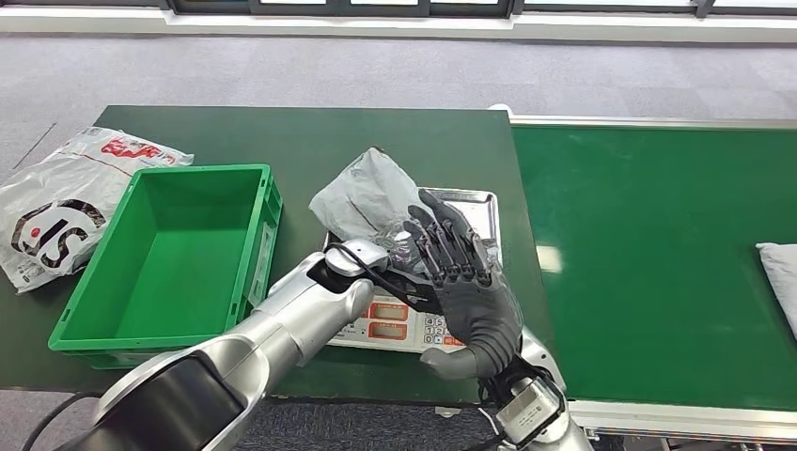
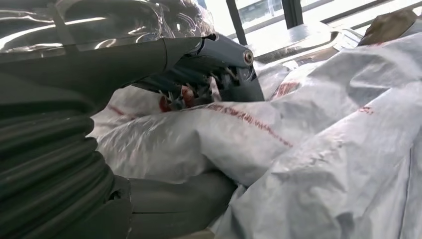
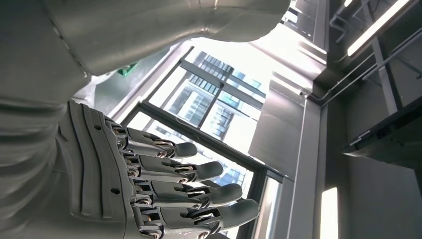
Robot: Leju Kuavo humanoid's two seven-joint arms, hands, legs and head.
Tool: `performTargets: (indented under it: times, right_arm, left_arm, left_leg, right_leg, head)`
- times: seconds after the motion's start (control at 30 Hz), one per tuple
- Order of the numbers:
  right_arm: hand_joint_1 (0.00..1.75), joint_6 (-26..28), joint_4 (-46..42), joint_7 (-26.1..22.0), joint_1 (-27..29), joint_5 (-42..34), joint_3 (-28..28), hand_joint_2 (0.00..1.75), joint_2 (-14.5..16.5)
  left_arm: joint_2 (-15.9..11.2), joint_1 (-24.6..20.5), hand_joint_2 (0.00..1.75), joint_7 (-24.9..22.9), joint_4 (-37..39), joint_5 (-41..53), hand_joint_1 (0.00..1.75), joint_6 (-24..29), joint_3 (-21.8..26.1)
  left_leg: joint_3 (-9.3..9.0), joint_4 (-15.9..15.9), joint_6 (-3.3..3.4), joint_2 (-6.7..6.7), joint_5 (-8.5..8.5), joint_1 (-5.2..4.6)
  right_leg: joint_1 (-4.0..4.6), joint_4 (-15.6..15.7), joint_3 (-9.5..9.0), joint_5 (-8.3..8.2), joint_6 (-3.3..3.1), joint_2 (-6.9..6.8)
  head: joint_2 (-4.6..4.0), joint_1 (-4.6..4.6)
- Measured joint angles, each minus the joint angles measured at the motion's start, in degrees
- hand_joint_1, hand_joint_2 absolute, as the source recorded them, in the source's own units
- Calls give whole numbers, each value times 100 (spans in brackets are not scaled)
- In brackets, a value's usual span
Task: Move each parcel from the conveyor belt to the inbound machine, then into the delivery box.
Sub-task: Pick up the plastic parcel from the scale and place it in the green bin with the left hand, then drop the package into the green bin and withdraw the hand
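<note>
crinkled glossy plastic parcel (image 1: 368,195); shiny metal scale tray (image 1: 475,211); smooth green plastic crate (image 1: 246,249)

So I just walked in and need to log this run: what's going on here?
The robot is sorting parcels. Its left hand grips a grey parcel over the scale, while its right hand is raised beside it, fingers spread, holding nothing. The green box is still empty. Another parcel waits on the belt, and a white bag lies beyond the box.
</note>
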State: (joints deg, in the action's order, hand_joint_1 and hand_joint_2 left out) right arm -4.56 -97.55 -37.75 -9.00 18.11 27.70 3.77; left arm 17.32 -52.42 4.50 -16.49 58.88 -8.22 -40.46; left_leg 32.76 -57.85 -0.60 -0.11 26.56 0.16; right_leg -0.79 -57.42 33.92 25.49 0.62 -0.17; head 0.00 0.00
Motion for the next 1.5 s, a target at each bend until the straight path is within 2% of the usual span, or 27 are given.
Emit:
performTargets:
  times: [0.13, 0.3, 0.57, 0.67, 0.77, 1.0, 1.3, 1.5]
  right_arm:
    - [0, -35, 0, -1, 57, 28, -1, 175, 1]
    - [0, -57, -3, -2, 123, 39, -1, 175, 1]
    - [0, -64, -7, -12, 201, 24, -1, 175, 1]
    - [0, -64, -7, -30, 206, -12, -1, 175, -1]
    - [0, -56, -7, -33, 211, -35, -1, 175, -1]
    - [0, 21, -7, -39, 242, -65, -1, 175, -16]
    - [0, 365, -37, -84, 433, -59, -3, 175, -187]
    - [0, 512, -161, -121, 649, -12, -7, 175, -307]
  left_arm:
    - [-70, -27, 175, 17, -2, -19, 175, 262, 0]
    - [-165, -41, 175, 89, -45, 23, 175, 855, 0]
    - [-473, -140, 175, 81, -359, 378, 175, 2576, 10]
    - [-676, -179, 175, -99, -560, 779, 175, 3213, 12]
    - [-892, -184, 175, -299, -791, 1296, 175, 3591, 40]
    - [-1449, -126, 175, -777, -1232, 2515, 175, 3751, 358]
    - [-2341, 156, 175, -855, -1097, 2473, 175, 3994, 1327]
    - [-2765, 415, 175, -1107, -853, 2526, 175, 4027, 1875]
  left_leg:
    - [0, 0, 0, 0, 0, 0]
    - [1, 0, 0, 0, -1, 0]
    - [1, 0, -1, 1, -1, 0]
    - [0, 0, -2, 2, -2, 1]
    - [0, 0, -5, 2, -4, 1]
    - [1, 1, -7, 6, -6, 2]
    - [3, 2, -14, 12, -9, 8]
    - [11, 3, -15, 12, -9, 8]
  right_leg:
    - [0, 0, 1, 0, 0, 0]
    - [0, 0, 1, 0, 0, -1]
    - [0, -2, 2, 0, 0, 0]
    - [1, -5, 3, 0, 0, 1]
    - [1, -6, 4, 0, -1, 2]
    - [2, -9, 7, 0, -1, 7]
    - [9, -12, 15, 3, -7, 11]
    - [10, -12, 24, 4, -9, 10]
  head:
    - [0, 0]
    - [0, 0]
    - [0, 0]
    - [0, 1]
    - [0, 0]
    - [0, 0]
    - [0, 0]
    - [0, 0]
